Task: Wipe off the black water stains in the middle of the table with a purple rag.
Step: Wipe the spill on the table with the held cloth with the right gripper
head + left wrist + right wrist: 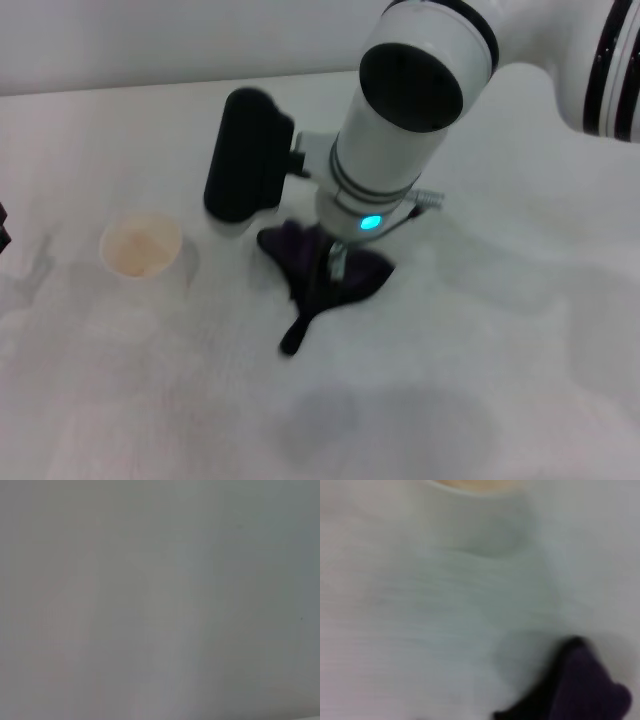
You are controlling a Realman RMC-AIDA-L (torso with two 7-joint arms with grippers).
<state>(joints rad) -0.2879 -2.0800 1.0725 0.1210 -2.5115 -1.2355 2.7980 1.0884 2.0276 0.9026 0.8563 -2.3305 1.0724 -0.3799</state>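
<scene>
1. Right gripper (335, 262) is down on the rag (345, 275), mid-table (500, 330); the jaws are closed on the rag.
2. Stain not visible.
3. Cup (141, 244) stands left of the rag, apart.

A wide white matte tabletop (520, 400) fills nearly the whole head view, its surface carrying faint grey scuffs and soft shadows, with a darker patch low in the middle. Along the far edge a pale, plain wall (150, 40) rises, evenly lit, and where it meets the tabletop runs a slightly slanted line. The light is diffuse and cool, throwing only blurred shadows, and the left wrist view shows just a flat grey-white surface.
</scene>
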